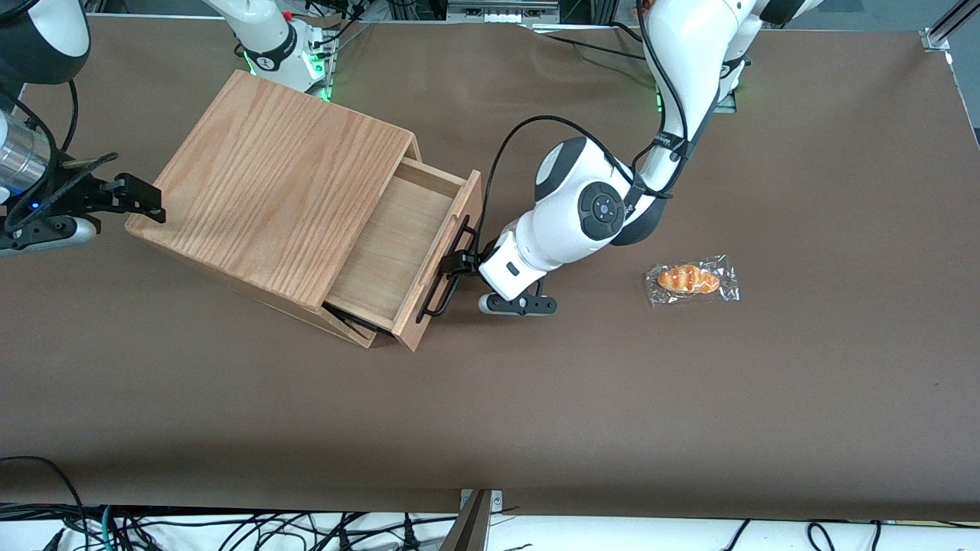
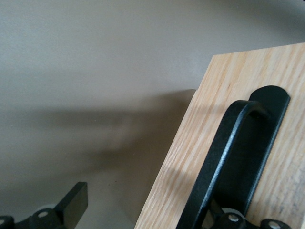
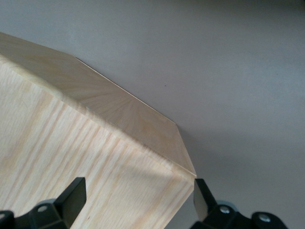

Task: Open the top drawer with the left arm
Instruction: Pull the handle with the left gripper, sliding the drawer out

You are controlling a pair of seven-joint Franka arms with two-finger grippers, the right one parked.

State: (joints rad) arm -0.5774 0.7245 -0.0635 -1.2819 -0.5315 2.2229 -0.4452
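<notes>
— Where is the gripper (image 1: 459, 263) right now?

— At the front of the top drawer (image 1: 398, 245), on its black bar handle (image 1: 448, 268). In the wrist view one finger (image 2: 71, 206) stands out over the bare table, off the drawer's edge, while the other sits at the handle (image 2: 228, 167), so the fingers are spread apart and not clamped on the bar (the bar lies close against one of them).

— And the drawer itself?

— Pulled well out of the oak-grained cabinet (image 1: 276, 191), its pale tray floor showing with nothing in it. The drawer front (image 2: 248, 143) faces the working arm's end of the table.

— How does the left arm (image 1: 589, 207) sit?

— It reaches down from the table's edge farthest from the front camera, its dark round joint cap turned upward, a black cable (image 1: 513, 145) looping over it toward the wrist. A small camera bar (image 1: 518, 304) hangs under the wrist, well above the brown table (image 1: 536, 413).

— Anything else nearby?

— A wrapped bread roll (image 1: 690, 280) lies on the table toward the working arm's end, well apart from the drawer and a little nearer the front camera than the arm's elbow. Nothing stands between the drawer front and the roll except the arm itself.
</notes>
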